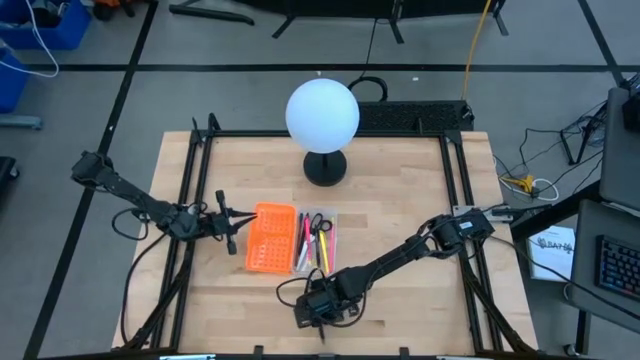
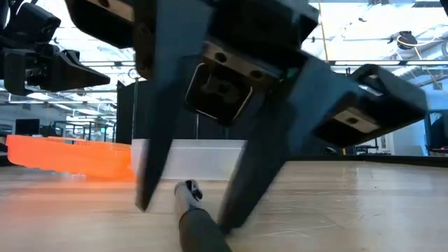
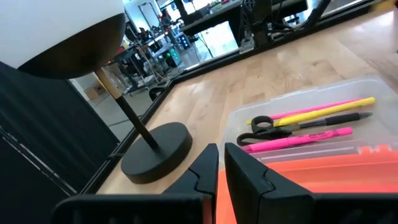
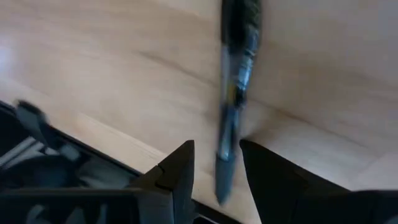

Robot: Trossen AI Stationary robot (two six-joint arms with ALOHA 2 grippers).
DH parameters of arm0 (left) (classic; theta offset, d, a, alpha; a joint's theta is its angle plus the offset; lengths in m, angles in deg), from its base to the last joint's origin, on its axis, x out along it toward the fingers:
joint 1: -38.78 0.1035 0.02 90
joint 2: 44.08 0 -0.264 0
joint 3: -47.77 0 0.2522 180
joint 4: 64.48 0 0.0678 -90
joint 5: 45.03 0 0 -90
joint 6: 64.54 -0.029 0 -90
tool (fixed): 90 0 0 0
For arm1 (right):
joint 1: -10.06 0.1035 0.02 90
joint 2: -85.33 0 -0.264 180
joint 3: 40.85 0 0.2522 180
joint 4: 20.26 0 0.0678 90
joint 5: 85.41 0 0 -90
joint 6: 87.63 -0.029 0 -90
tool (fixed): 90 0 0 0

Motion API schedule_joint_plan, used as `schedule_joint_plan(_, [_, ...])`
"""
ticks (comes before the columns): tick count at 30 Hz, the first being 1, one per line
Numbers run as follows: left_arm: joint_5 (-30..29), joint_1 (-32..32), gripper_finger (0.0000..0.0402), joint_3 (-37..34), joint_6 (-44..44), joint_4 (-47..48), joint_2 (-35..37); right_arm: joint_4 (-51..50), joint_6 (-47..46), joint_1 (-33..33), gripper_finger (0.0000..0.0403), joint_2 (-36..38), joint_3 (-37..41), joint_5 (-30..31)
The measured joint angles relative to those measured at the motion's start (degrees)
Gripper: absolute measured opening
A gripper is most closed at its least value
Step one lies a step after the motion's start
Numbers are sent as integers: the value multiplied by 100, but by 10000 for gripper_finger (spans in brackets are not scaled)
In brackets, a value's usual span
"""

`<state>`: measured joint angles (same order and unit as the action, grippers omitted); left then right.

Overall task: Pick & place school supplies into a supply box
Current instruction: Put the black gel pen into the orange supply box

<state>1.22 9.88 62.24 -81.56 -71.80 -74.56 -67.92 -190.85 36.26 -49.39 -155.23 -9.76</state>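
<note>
A dark pen (image 2: 190, 210) lies flat on the wooden table near its front edge. My right gripper (image 1: 318, 312) points down over it, open, one finger on either side of the pen (image 4: 235, 106). The supply box lies mid-table, an orange half (image 1: 271, 238) joined to a clear tray (image 1: 335, 232). In the tray lie scissors (image 3: 264, 127), a yellow pen (image 3: 329, 109), a black pen (image 3: 336, 120) and a pink one (image 3: 298, 140). My left gripper (image 3: 221, 165) hovers above the orange half's left edge, shut to a slit, holding nothing. My right gripper comes at the pen from above, slanting, with its fingers across the pen's length. One fingertip (image 4: 258, 171) stands very close to the barrel near its end. I cannot tell whether it touches. The pen lies flat on the table.
A white globe lamp (image 1: 322, 115) on a black round base (image 1: 325, 167) stands at the far middle of the table. Black rails (image 1: 190, 200) run along the table's left and right sides. Bare wood (image 1: 400, 220) lies right of the box.
</note>
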Motion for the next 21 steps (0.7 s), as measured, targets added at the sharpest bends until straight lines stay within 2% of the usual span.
schedule_joint_plan(7, [20, 0, 37, 0, 135, -2, 0, -1037, 371, -86, 124, 19, 116, -240])
schedule_joint_plan(11, [22, 0, 37, 0, 293, 0, 0, -1290, 685, -167, 114, 37, 208, -238])
schedule_joint_plan(21, [24, 0, 37, 0, 258, 0, 1, -2451, 2081, -254, 77, 50, 225, -185])
